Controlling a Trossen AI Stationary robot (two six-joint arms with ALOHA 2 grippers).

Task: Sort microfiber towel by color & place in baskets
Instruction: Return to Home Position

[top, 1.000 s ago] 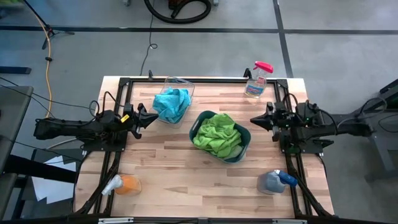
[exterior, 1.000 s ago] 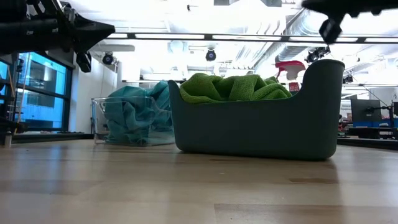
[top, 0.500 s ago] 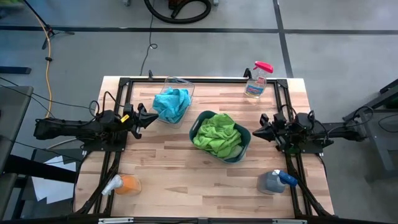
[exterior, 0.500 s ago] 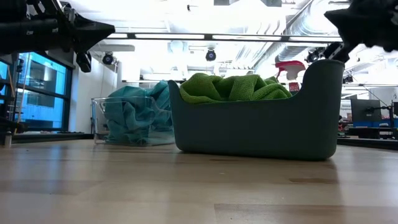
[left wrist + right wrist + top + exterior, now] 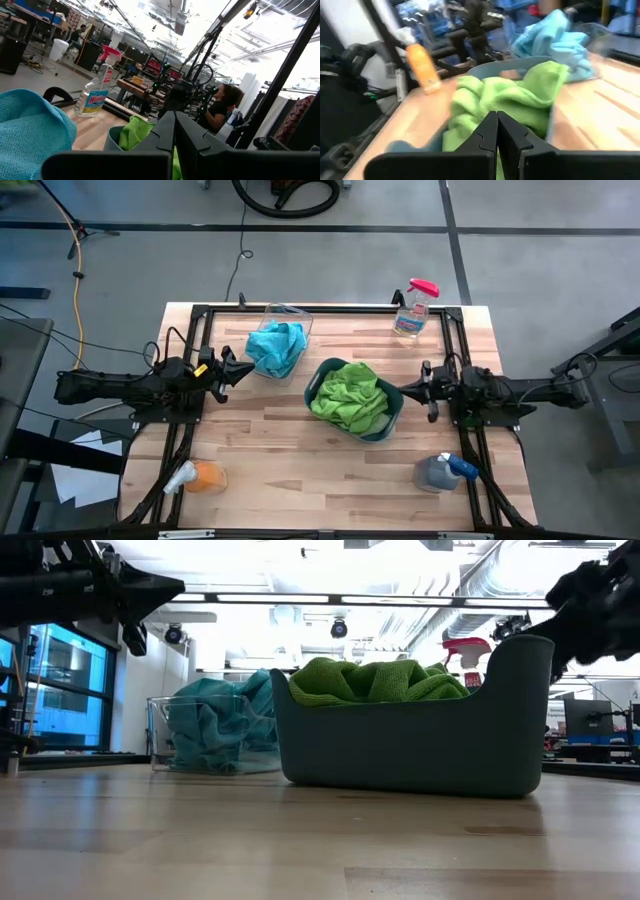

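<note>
Wooden table (image 5: 300,465) carried everything; my right tool (image 5: 407,388), closed and empty, had the teal basket (image 5: 380,434) at nine o'clock; my left tool (image 5: 248,369), closed, sat beside the clear basket (image 5: 292,311).

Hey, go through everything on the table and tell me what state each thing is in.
green towels: piled in the dark teal basket
blue towels: bunched in the clear basket
left gripper: shut, empty
right gripper: shut, empty
pink-top spray bottle: upright
orange spray bottle: unheld, upright or lying unclear
blue-top spray bottle: unheld, upright or lying unclear
</note>
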